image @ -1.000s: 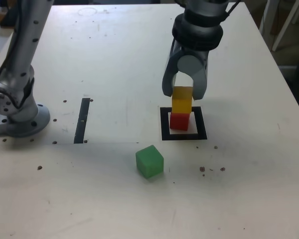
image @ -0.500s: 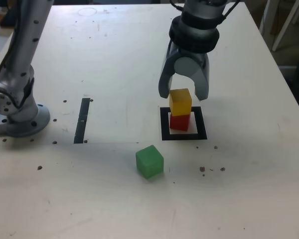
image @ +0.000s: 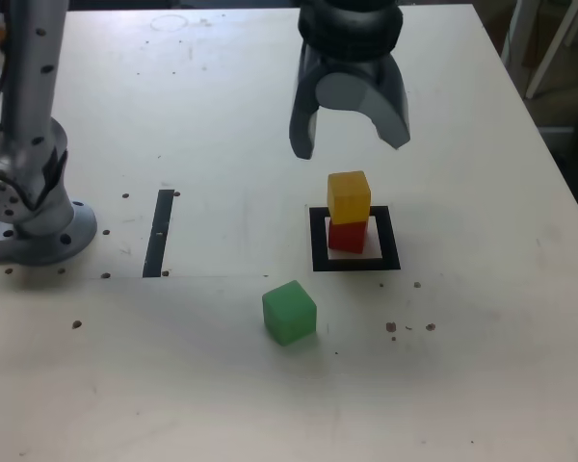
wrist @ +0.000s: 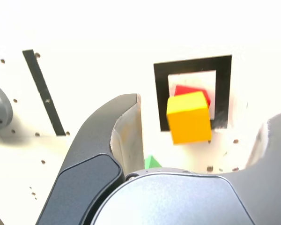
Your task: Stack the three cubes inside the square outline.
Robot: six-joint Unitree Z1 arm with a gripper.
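Hanging above the table [image: 482,366] in the exterior view, the gripper [image: 350,142] points straight down with its jaws spread wide and nothing between them, its fingertips clear of the stack below. The yellow cube [image: 349,196] sits on the red cube [image: 347,234], turned slightly against it, and the red one rests on the pale centre of the square outline [image: 318,241]. The green cube [image: 289,312] lies apart on the bare tabletop, nearer the camera and toward the exterior view's left of the outline. A narrow black strip [image: 159,232] lies further to the exterior view's left, beside the arm's grey base [image: 39,226], from which the arm's lower link rises upright.

Seen from the wrist, the gripper [wrist: 203,140] looks down past its two dark fingers, held far apart. Between them shows the yellow cube [wrist: 188,117] covering most of the red cube [wrist: 189,90] inside the square outline [wrist: 223,89]. A corner of the green cube [wrist: 152,162] peeks out by the gripper body, and the black strip [wrist: 43,92] runs aslant off to one side.
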